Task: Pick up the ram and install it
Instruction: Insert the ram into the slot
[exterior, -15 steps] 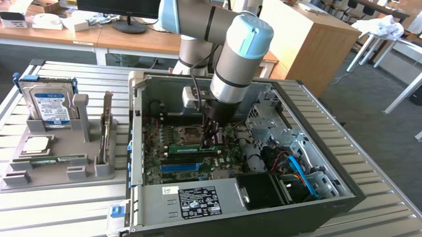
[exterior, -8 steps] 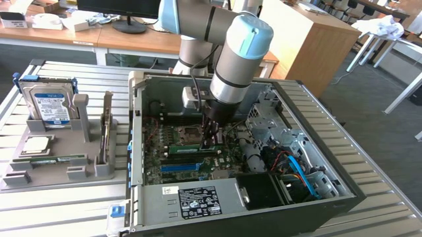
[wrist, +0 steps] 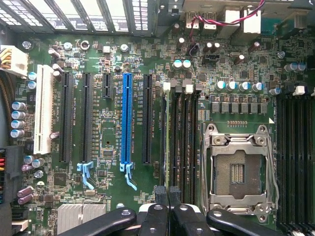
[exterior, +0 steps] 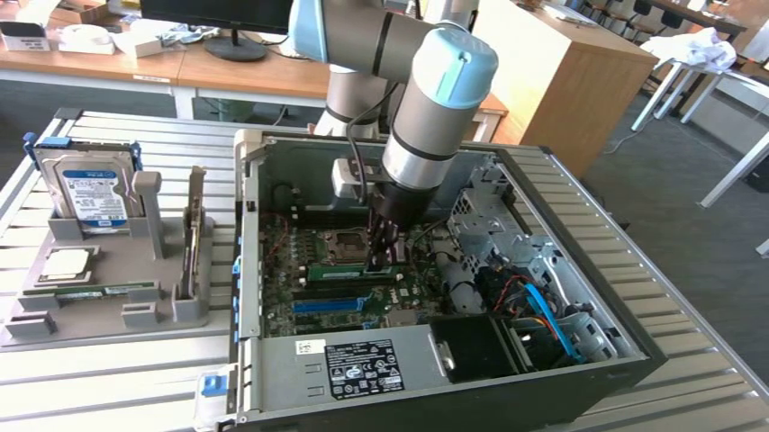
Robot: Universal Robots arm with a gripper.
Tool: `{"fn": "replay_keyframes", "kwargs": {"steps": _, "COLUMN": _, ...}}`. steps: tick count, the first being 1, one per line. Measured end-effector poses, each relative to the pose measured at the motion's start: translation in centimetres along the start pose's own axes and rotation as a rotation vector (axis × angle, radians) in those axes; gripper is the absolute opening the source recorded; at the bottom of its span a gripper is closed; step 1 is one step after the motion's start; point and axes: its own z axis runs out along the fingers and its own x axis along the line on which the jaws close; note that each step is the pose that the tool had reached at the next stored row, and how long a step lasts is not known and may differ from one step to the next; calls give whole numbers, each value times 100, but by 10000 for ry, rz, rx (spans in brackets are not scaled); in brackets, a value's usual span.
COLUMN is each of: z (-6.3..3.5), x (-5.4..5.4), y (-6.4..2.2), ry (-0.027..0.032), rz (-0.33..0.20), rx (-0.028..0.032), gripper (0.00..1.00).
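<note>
**Claw point(wrist: 167, 195) clenched right above the ram point(wrist: 170, 132), which stands edge-up in a motherboard slot.**
The ram's long axis runs along the slot beside the bare processor socket point(wrist: 238, 169). Whether the fingertips touch its top edge cannot be told. A like stick point(exterior: 103, 290) lies on the bench point(exterior: 121, 378), well apart.

The motherboard point(wrist: 110, 142) is dark green, speckled with small silver and black parts. It carries one bright blue slot point(wrist: 127, 118), one white slot point(wrist: 43, 110), black slots between them and a shiny silver socket point(wrist: 238, 169), and the gripper point(wrist: 168, 191) is glossy black. The arm point(exterior: 427, 117) is silver-grey with pale blue caps, above a black case point(exterior: 505, 405) holding a green ram point(exterior: 348, 269) and a blue cable point(exterior: 547, 310). At the exterior view's left, a grey holder point(exterior: 108, 315) carries a drive point(exterior: 94, 193) with a blue-and-white label, on a table point(exterior: 108, 387) of pale silver ribs.
</note>
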Motion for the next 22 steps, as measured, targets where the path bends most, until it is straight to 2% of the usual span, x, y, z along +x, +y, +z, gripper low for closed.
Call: {"fn": "replay_keyframes", "kwargs": {"steps": 22, "z": 16, "x": -2, "y": -1, "ry": -3, "rz": 0, "rx": 1, "gripper": 11}}
